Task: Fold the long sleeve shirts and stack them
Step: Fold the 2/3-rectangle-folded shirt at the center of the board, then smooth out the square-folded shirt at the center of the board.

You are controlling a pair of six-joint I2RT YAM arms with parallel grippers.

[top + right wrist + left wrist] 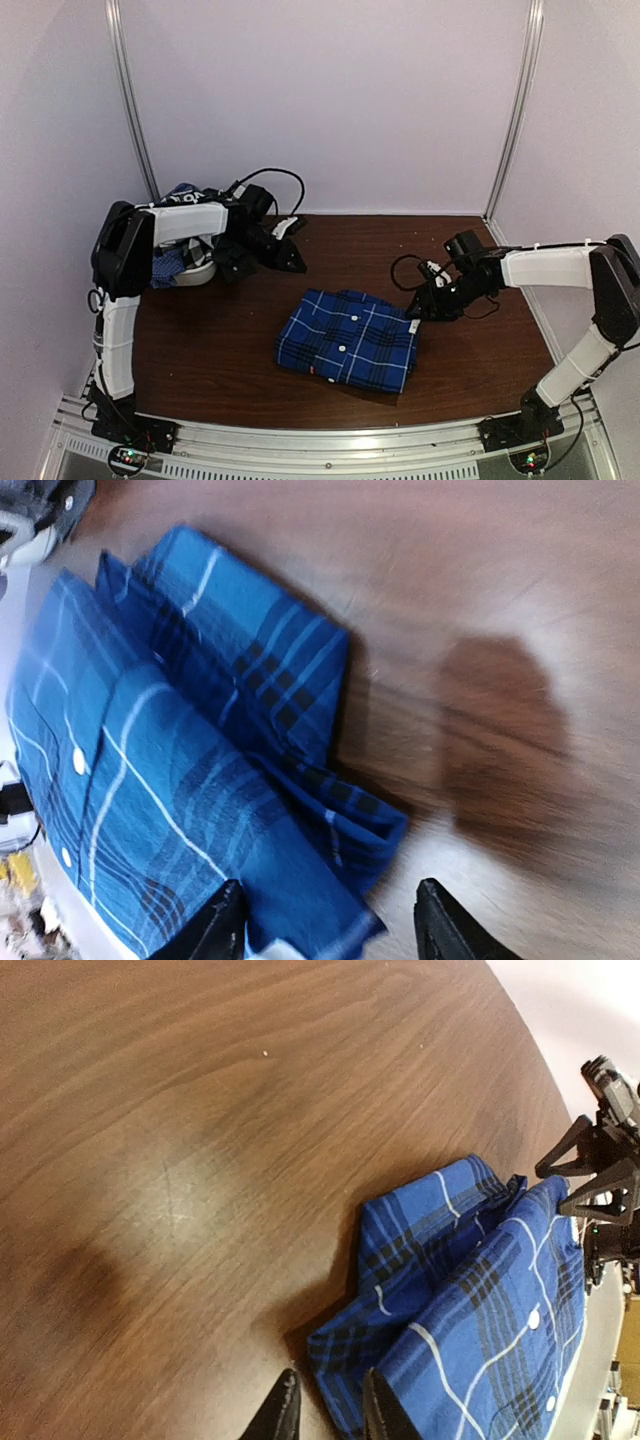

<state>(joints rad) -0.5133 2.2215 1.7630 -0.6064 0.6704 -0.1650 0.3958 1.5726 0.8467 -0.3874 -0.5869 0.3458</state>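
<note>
other shirts (178, 262): heaped behind the left gripper (331, 1390), partly hidden by its arm.
left gripper: jaws parted by only a slit, nothing clamped between them.
royal-blue plaid shirt (348, 338): laid folded on the table (220, 340), buttons up, to the right of the left gripper and apart from it.
right gripper (330, 900): jaws spread wide, nothing clamped; a corner of the royal-blue plaid shirt is seen between its fingers.

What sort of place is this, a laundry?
Probably a robot test booth: plain white walls box in one wooden table, two robot arms are bolted at its edge, and a folded blue plaid shirt lies on it.
</note>
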